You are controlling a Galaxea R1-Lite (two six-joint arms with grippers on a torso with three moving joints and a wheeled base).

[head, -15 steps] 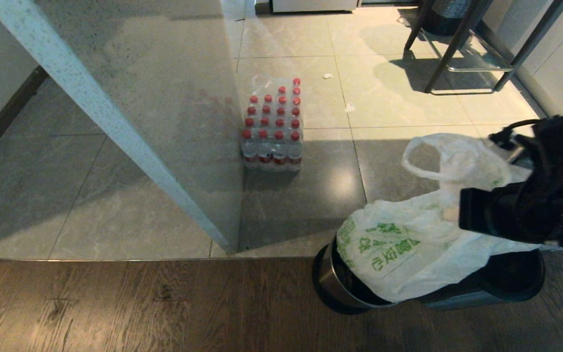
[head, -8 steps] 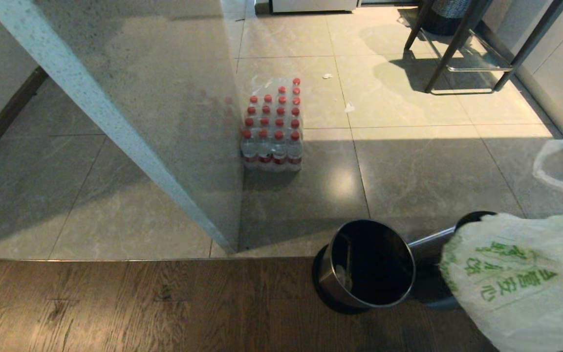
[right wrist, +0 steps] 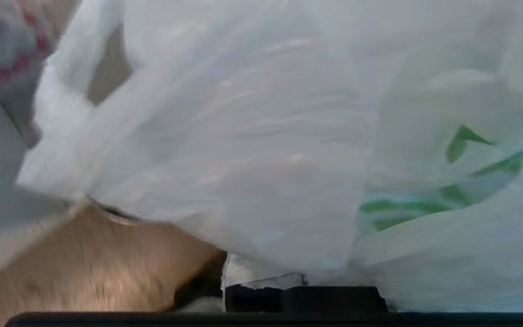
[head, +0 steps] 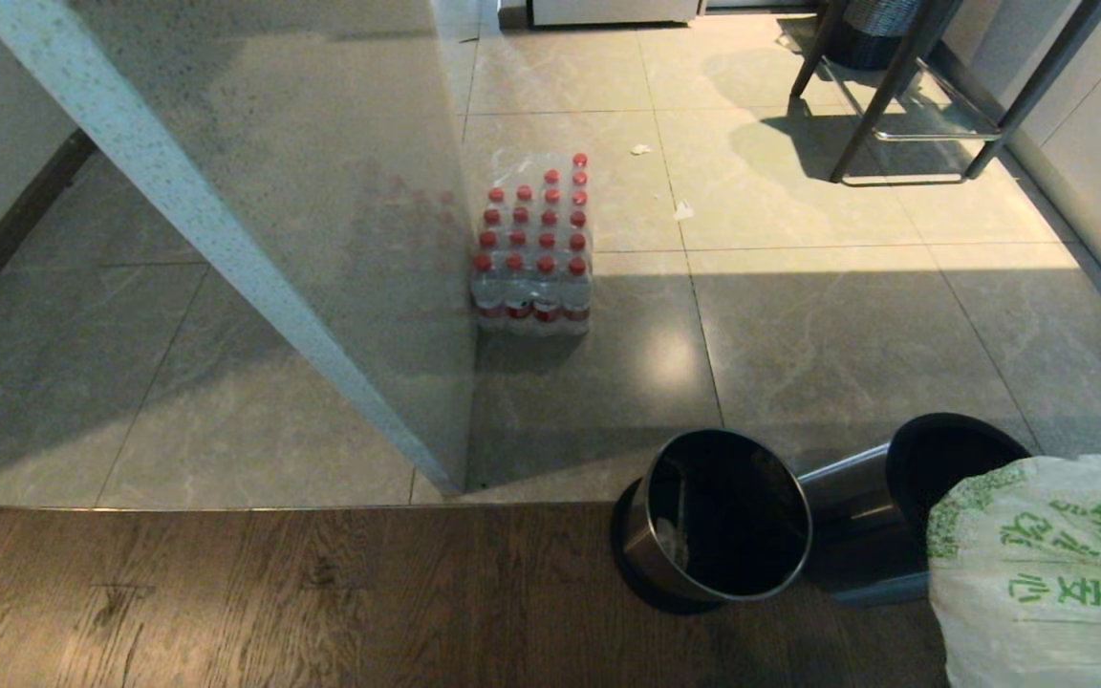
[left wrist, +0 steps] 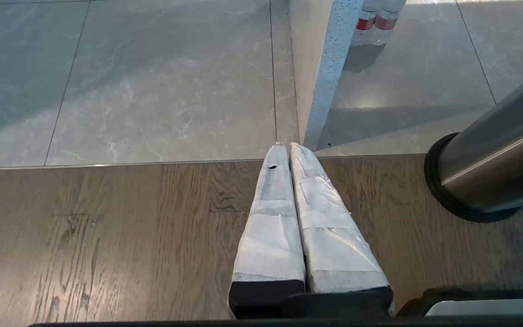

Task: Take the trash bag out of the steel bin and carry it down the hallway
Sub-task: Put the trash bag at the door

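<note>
- The thin white crinkly trash bag with green print (head: 1047,573) sits at the lower right, clear of the round brushed-steel bin (head: 718,521).
- The right pincer (right wrist: 261,277) is clamped on the bag.
- The left pincer (left wrist: 288,147) is closed and empty above the wooden floor (left wrist: 107,236).

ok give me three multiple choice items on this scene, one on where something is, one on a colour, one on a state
1. Where is the trash bag?
A. inside the steel bin
B. out of the bin, at the head view's lower right
C. on the bottled-water pack

2. What colour are the caps on the bottled-water pack?
A. blue
B. red
C. yellow

3. What state is the steel bin in?
A. lined with the bag
B. lying on its side
C. upright, bag gone, dark interior showing

Answers:
1 B, the bag fills the lower right corner, beside the bin.
2 B, rows of red caps show.
3 C, its open mouth shows a dark, unlined inside.
</note>
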